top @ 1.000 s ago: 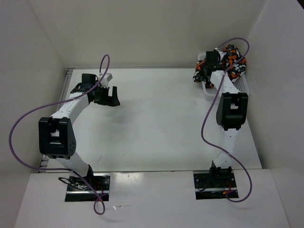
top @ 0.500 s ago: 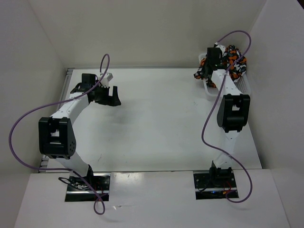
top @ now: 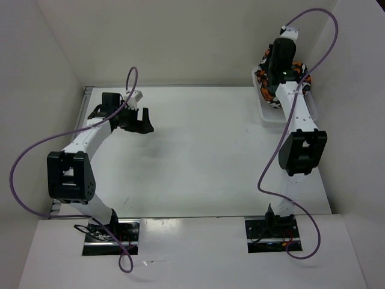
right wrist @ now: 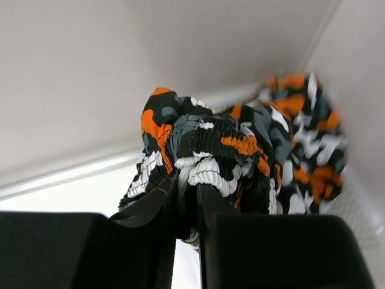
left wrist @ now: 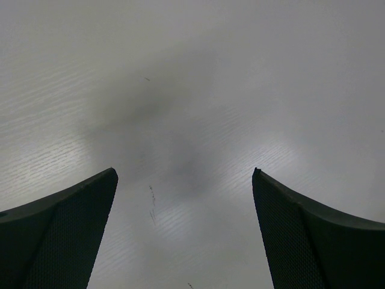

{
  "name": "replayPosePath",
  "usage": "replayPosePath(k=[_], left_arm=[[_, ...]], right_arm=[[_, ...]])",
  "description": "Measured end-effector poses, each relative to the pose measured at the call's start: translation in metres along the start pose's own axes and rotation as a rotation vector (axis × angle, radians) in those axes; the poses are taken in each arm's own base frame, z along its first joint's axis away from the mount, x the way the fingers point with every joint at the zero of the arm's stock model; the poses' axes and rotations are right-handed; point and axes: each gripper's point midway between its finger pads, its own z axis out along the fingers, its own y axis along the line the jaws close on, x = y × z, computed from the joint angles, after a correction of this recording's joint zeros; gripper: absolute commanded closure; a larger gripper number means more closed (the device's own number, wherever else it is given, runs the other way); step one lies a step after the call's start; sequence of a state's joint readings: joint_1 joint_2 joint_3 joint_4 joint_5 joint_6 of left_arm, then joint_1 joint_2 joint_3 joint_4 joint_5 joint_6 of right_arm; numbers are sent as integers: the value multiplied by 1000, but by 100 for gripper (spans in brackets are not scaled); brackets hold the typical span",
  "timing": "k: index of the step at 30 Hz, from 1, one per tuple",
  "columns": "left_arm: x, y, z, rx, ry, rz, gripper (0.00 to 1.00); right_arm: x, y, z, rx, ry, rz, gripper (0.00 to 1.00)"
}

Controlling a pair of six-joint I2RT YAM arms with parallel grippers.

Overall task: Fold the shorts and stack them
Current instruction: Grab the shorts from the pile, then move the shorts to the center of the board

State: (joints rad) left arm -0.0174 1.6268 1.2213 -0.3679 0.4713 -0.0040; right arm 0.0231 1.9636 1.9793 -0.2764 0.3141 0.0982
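The shorts (top: 263, 65), a bunched print of orange, white, grey and black, hang in the far right corner over the white mesh basket (top: 268, 115). My right gripper (top: 278, 57) is raised there and shut on them. In the right wrist view its jaws pinch the gathered elastic waistband of the shorts (right wrist: 222, 138) at my right gripper (right wrist: 187, 186), and the rest of the fabric hangs behind. Over the left side of the table, my left gripper (top: 139, 122) is open; the left wrist view shows my left gripper (left wrist: 184, 171) holding nothing, only bare tabletop between its jaws.
White walls close in the table at the back and on both sides, with the right wall (right wrist: 361, 90) right beside the shorts. The mesh side of the basket (right wrist: 361, 211) shows below them. Purple cables loop from both arms.
My right gripper has risen and swung toward the back corner, lifting the shorts up out of the basket. The left arm has stayed put.
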Motion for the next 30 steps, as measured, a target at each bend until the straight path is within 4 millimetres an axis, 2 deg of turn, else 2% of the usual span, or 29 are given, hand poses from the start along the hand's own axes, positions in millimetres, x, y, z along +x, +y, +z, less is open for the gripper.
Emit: replayPosePath(k=[2, 5, 8, 10, 11, 14, 15, 17, 19, 20, 21, 22, 24, 25, 26, 27, 29, 30], left_arm=[[-4, -2, -3, 1, -13, 7, 1], [-11, -4, -8, -2, -39, 21, 1], [-21, -5, -14, -15, -77, 42, 1], [-27, -3, -18, -34, -99, 52, 1], [-30, -1, -21, -47, -111, 56, 1], [-41, 10, -35, -97, -158, 60, 1], [-45, 16, -41, -120, -176, 57, 1], [-54, 36, -58, -185, -220, 43, 1], [-59, 52, -74, -255, -253, 30, 1], [-61, 59, -82, -291, -268, 25, 1], [-64, 63, -88, -319, -282, 26, 1], [-65, 63, -93, -335, -293, 29, 1], [-65, 61, -99, -352, -302, 34, 1], [-62, 60, -100, -357, -300, 33, 1], [-59, 59, -100, -356, -291, 30, 1], [-55, 57, -100, -352, -282, 27, 1], [-46, 53, -99, -331, -252, 14, 1], [-40, 48, -97, -311, -233, 8, 1]], right_arm=[[-38, 10, -15, -28, -84, -34, 100], [-103, 44, -55, -121, -233, -75, 100], [-176, 89, -123, -271, -418, -93, 100], [-219, 111, -172, -370, -538, -82, 100], [-243, 122, -203, -433, -607, -65, 100], [-288, 135, -276, -597, -742, -10, 98], [-296, 137, -294, -643, -770, 8, 96], [-302, 140, -315, -725, -787, 35, 91], [-288, 152, -312, -785, -727, 47, 62], [-274, 158, -302, -799, -675, 47, 46], [-254, 166, -289, -809, -603, 45, 16], [-229, 175, -271, -814, -528, 36, 4], [-157, 190, -228, -803, -326, -11, 0], [-116, 195, -205, -791, -226, -33, 0], [-67, 197, -184, -778, -102, -57, 0], [-17, 195, -166, -757, 22, -79, 0], [71, 178, -142, -703, 244, -115, 0], [108, 166, -137, -674, 337, -131, 0]])
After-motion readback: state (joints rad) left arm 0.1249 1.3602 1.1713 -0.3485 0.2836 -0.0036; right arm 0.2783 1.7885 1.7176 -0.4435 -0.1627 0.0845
